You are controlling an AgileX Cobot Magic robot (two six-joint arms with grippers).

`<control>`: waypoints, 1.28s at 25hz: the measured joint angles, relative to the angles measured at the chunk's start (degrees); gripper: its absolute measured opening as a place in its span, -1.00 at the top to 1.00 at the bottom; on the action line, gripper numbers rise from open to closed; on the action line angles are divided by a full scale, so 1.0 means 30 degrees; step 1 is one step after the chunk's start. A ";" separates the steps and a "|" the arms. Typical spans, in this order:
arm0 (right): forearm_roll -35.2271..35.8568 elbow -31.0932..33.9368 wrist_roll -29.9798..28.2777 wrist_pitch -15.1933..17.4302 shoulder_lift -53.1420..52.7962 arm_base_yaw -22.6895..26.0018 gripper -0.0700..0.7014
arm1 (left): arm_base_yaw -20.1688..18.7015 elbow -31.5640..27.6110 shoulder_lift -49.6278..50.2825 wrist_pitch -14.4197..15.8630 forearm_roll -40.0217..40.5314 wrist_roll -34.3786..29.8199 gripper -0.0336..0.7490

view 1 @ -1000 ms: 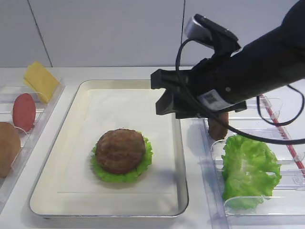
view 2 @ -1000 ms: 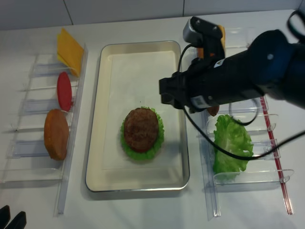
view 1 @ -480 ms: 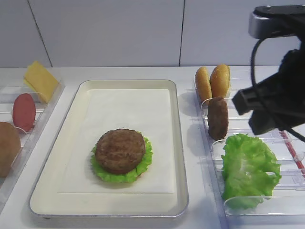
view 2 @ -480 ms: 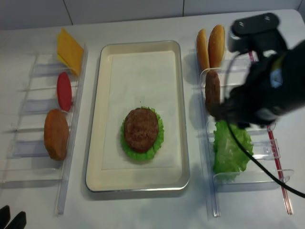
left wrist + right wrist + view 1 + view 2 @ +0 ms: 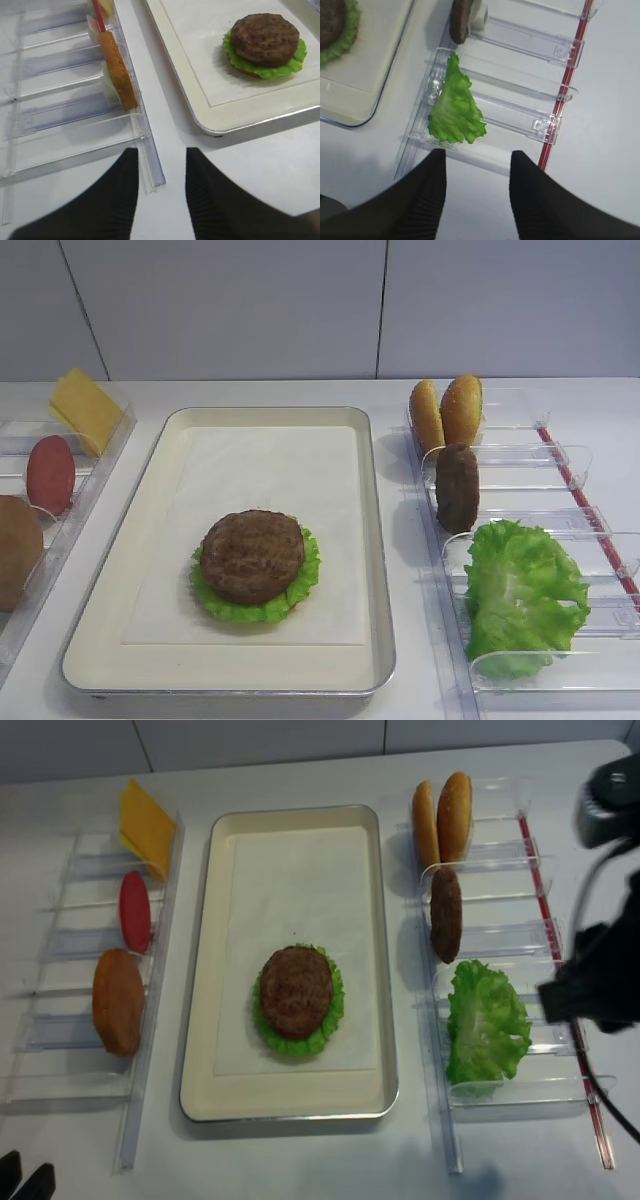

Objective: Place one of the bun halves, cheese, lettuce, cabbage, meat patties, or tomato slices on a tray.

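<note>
On the cream tray [image 5: 375,540] a meat patty [image 5: 252,555] lies on a lettuce leaf. A second patty [image 5: 457,487] stands on edge in the right rack, behind a loose lettuce [image 5: 524,595] and in front of two bun halves [image 5: 445,412]. Cheese [image 5: 85,408] and a tomato slice [image 5: 50,474] stand in the left rack. My right gripper [image 5: 478,152] is open and empty over the table by the lettuce [image 5: 455,110] end of the right rack. My left gripper [image 5: 161,150] is open and empty, by the left rack's front end.
Clear plastic divider racks flank the tray, one on the left [image 5: 75,125] and one on the right [image 5: 530,40]. An orange-brown round piece [image 5: 118,1000] stands in the left rack. The right arm [image 5: 600,990] hangs over the right rack's outer edge.
The right arm has drawn back from above the tray to the far right and left the exterior high view. The patty stays on the lettuce on the tray.
</note>
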State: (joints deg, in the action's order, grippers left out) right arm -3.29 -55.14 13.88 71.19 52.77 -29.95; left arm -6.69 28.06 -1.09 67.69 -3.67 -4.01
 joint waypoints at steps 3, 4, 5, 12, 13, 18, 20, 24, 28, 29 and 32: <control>0.0000 0.0000 -0.0339 0.0104 -0.2062 0.0000 -0.03 | 0.0000 0.0000 0.0000 0.0000 0.0000 0.0000 0.34; 0.0000 0.0000 -0.0528 0.0152 -0.3007 0.0000 -0.03 | 0.0000 0.0000 0.0000 0.0000 0.0000 0.0000 0.34; 0.0000 0.0000 -0.0816 0.0229 -0.3695 0.0000 -0.03 | 0.0000 0.0000 0.0000 0.0000 0.0000 0.0000 0.34; -0.1017 0.0000 -0.2004 0.0596 -0.8786 0.0000 -0.02 | 0.0000 0.0000 0.0000 0.0000 0.0000 0.0000 0.34; -0.1340 0.0000 -0.2004 0.0635 -0.9259 0.0000 -0.02 | 0.0000 0.0000 0.0000 0.0000 0.0000 0.0000 0.34; -0.1900 -0.0035 -0.2040 0.0749 -1.1896 0.0698 -0.02 | 0.0000 0.0000 0.0000 0.0000 0.0000 0.0000 0.34; -0.1981 -0.0019 -0.2498 0.0747 -1.2778 0.1587 -0.02 | 0.0000 0.0000 0.0000 0.0000 0.0000 0.0000 0.34; -0.1981 0.0759 -0.3546 0.0747 -1.4481 0.3293 -0.02 | 0.0000 0.0000 0.0000 0.0000 0.0000 0.0000 0.34; -0.1939 0.3108 -0.3709 0.0824 -1.5958 0.4958 -0.02 | 0.0000 0.0000 0.0000 0.0000 0.0000 0.0000 0.34; -0.1939 0.3716 -0.3706 0.0824 -1.6279 0.5408 -0.02 | 0.0000 0.0000 0.0000 0.0000 0.0000 0.0000 0.34; -0.1770 0.5260 -0.3671 0.0853 -1.7150 0.6359 -0.02 | 0.0000 0.0000 0.0000 0.0000 0.0000 0.0000 0.34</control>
State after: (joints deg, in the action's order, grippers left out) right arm -8.60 -39.36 2.87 73.75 1.32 -10.87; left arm -6.69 28.06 -1.09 67.69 -3.67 -4.01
